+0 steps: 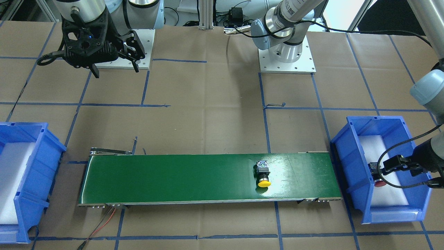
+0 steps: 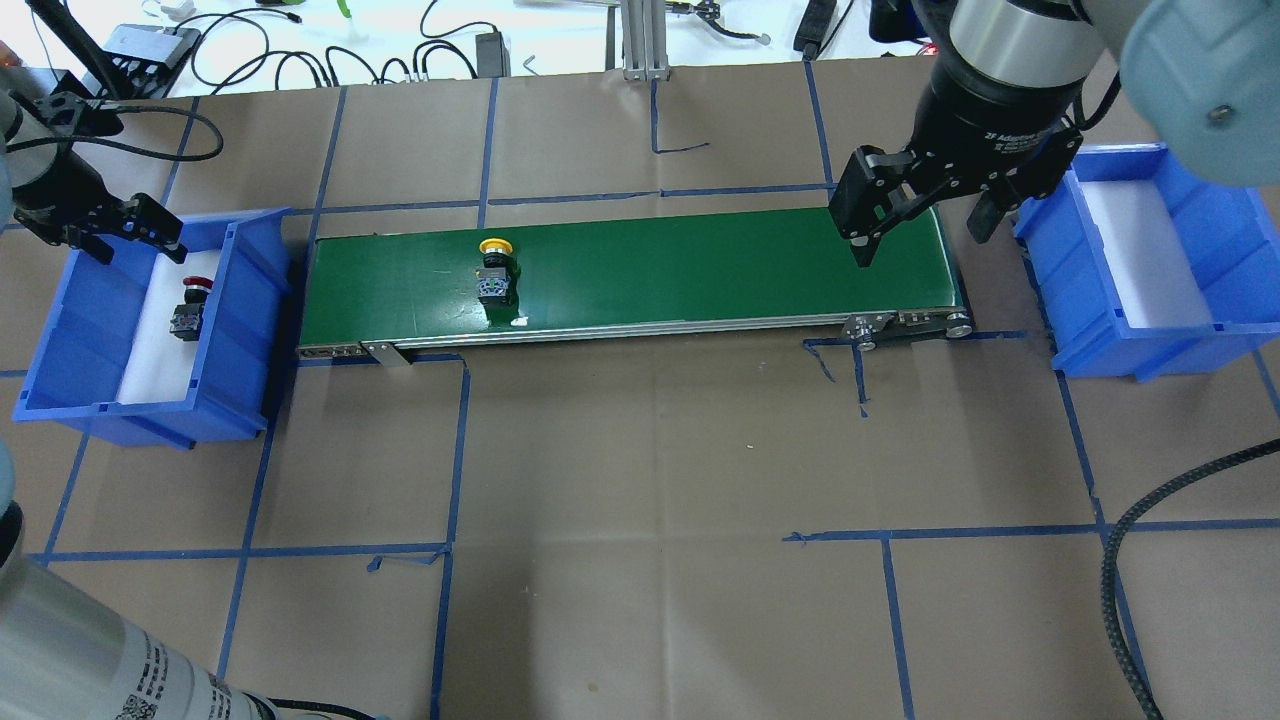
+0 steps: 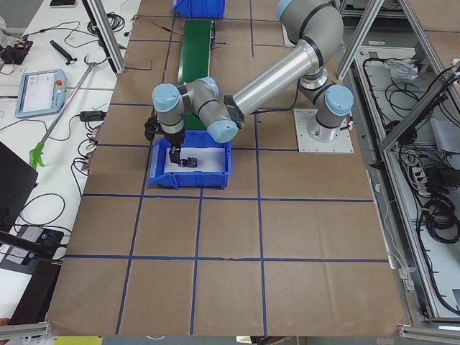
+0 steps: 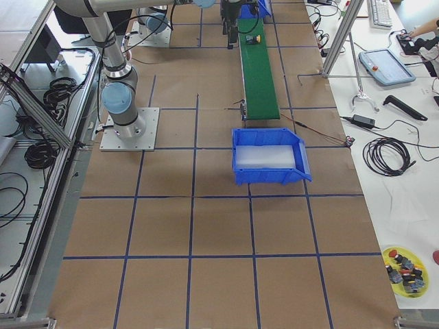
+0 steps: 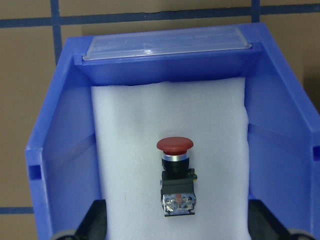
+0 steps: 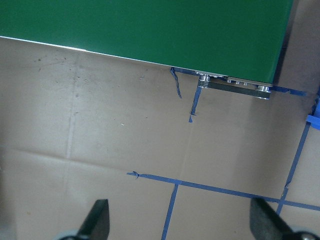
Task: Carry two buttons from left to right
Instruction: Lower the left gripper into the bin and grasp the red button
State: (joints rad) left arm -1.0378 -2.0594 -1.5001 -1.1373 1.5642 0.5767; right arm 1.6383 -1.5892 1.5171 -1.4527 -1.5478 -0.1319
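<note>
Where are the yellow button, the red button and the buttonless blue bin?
yellow button (image 2: 496,245): overhead view, on its cap
red button (image 5: 175,145): left wrist view, on its cap
buttonless blue bin (image 2: 1160,352): overhead view, on its near wall

- Counter (image 2: 640,450): flat top under brown paper, w/ blue tape lines (image 2: 450,480) in a grid.
- Long green conveyor belt (image 2: 650,270) lies lengthwise mid-counter, metal rollers at the ends.
- Blue plastic bin w/ white foam liner (image 2: 250,320) just off belt's left end; 2nd blue bin, same type (image 2: 1062,285), near right end.
- White metal base plates of L arm (image 1: 305,62) & R arm (image 1: 147,41) at robot's side, well apart.
</note>
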